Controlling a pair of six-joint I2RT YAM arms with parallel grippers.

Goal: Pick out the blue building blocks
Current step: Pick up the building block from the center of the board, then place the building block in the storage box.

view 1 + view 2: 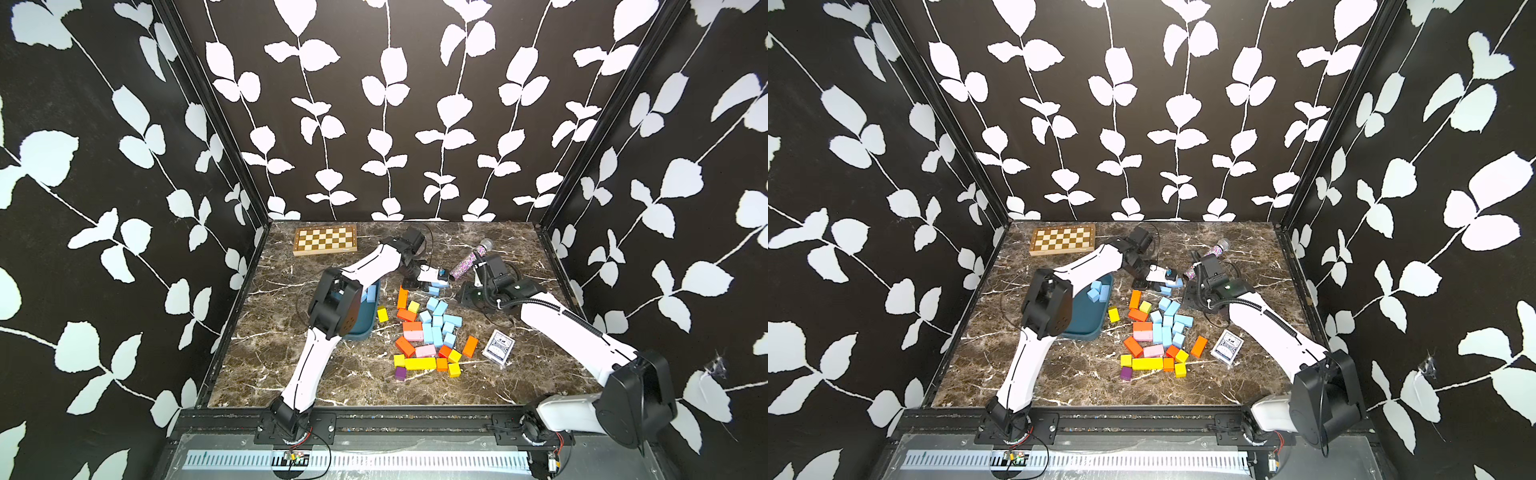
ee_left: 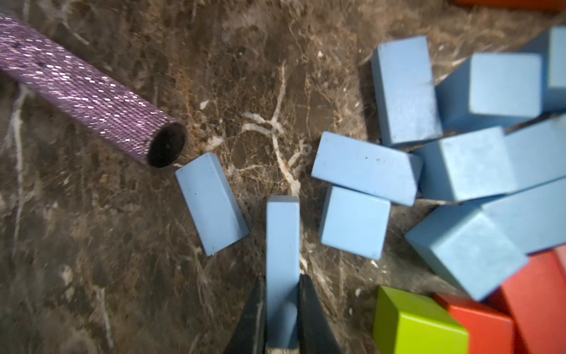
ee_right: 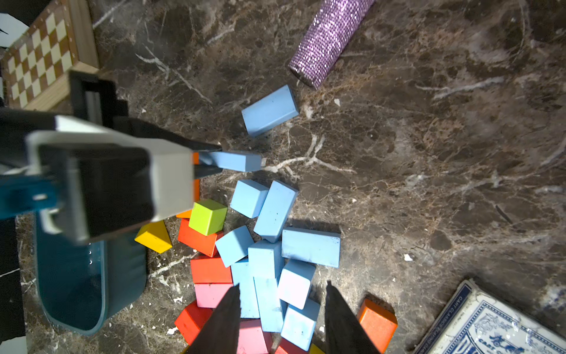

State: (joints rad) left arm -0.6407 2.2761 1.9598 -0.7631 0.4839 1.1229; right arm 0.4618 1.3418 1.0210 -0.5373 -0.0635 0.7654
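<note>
My left gripper [image 2: 281, 277] is shut on a narrow light blue block [image 2: 282, 233], low over the marble table [image 1: 519, 374] behind the pile; in a top view the left gripper [image 1: 436, 279] shows there too. Beside it another blue block [image 2: 211, 202] lies next to the microphone's end. Several blue building blocks [image 1: 438, 324] are heaped mid-table among other colours. A few blue blocks [image 1: 1098, 291] lie in the dark teal tray [image 1: 1088, 320], partly hidden by my left arm. My right gripper [image 3: 282, 285] stands open above the blue heap, holding nothing.
Orange, yellow, pink and purple blocks [image 1: 419, 363] ring the heap's near side. A glittery purple microphone [image 1: 471, 259] lies at the back right, a chessboard [image 1: 325, 240] at the back left, a card deck [image 1: 498, 347] to the right.
</note>
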